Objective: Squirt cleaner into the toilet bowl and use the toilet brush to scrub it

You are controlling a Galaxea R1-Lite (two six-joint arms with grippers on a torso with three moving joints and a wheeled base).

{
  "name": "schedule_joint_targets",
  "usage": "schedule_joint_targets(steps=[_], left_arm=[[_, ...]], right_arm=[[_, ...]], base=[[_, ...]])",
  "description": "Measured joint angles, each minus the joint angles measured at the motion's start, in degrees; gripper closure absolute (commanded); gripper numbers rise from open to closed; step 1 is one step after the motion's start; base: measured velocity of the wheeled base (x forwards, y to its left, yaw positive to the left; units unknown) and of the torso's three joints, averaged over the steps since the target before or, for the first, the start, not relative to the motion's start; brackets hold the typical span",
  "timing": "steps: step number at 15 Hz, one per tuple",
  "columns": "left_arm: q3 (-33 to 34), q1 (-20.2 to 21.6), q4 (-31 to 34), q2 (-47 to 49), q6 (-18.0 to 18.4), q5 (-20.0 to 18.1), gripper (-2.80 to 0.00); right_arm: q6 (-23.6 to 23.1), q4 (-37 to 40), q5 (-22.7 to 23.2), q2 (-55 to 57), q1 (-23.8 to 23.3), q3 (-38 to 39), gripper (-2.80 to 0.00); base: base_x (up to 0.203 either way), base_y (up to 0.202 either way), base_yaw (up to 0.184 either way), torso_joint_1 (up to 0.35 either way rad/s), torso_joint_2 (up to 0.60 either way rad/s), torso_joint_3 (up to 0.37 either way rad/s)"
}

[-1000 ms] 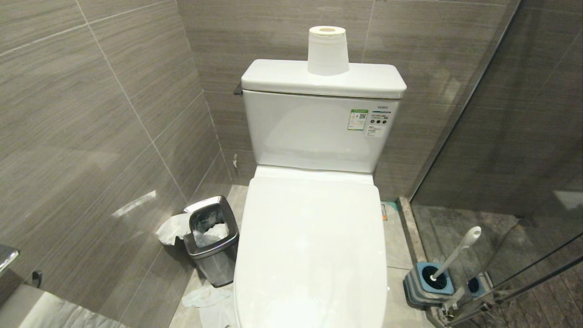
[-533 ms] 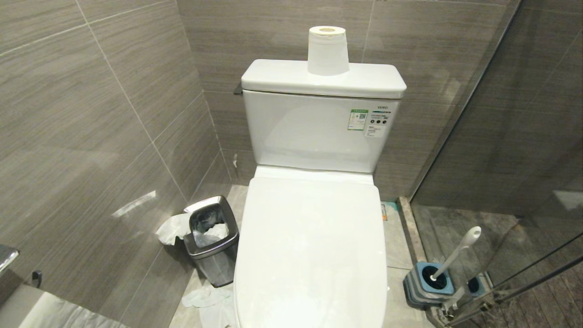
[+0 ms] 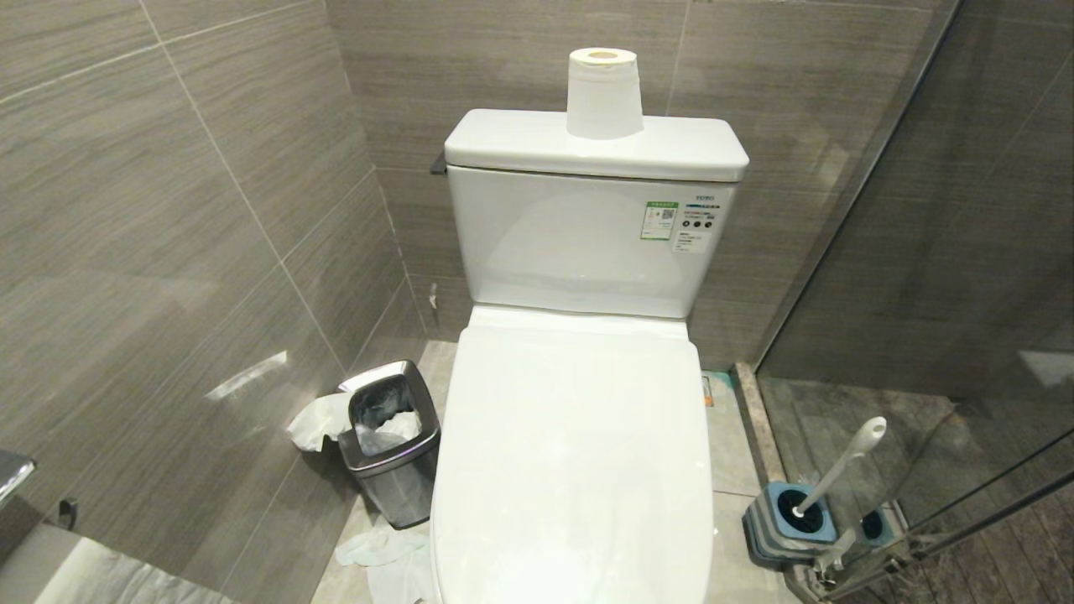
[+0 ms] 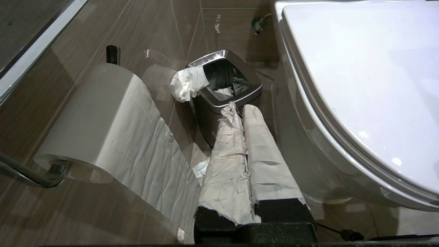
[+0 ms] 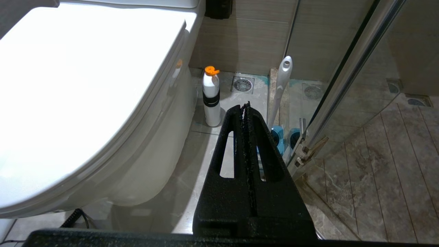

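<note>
toilet bowl (image 3: 570, 470): hidden under its shut lid; nothing on it differs from a second ago, so the task has not begun.
left gripper (image 4: 240, 109): nearest on the left side, tissue-wrapped fingers pressed together, empty, aimed toward the steel waste bin (image 4: 224, 79) beside the toilet.
right gripper (image 5: 246, 109): low on the right side, black fingers closed flat, holding nothing.
change: none seen; both arms idle, scene unmoved.
cleaner bottle (image 5: 211, 96): white, orange cap, on the floor against the toilet's right flank.
toilet brush (image 3: 839, 466): upright in its blue-topped holder (image 3: 789, 524) by the glass door.
paper roll (image 3: 604, 92): farthest, on the tank.
meaning: lid likely must lift first.
</note>
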Motion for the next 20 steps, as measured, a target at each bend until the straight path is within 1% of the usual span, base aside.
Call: schedule_joint_targets(steps=[20], left_arm=[[0.0, 0.0, 0.0, 0.0, -0.01, 0.03, 0.0]], right_arm=[[0.0, 0.0, 0.02, 0.0, 0.0, 0.0, 0.0]], base=[[0.0, 0.0, 0.0, 0.0, 0.0, 0.0]])
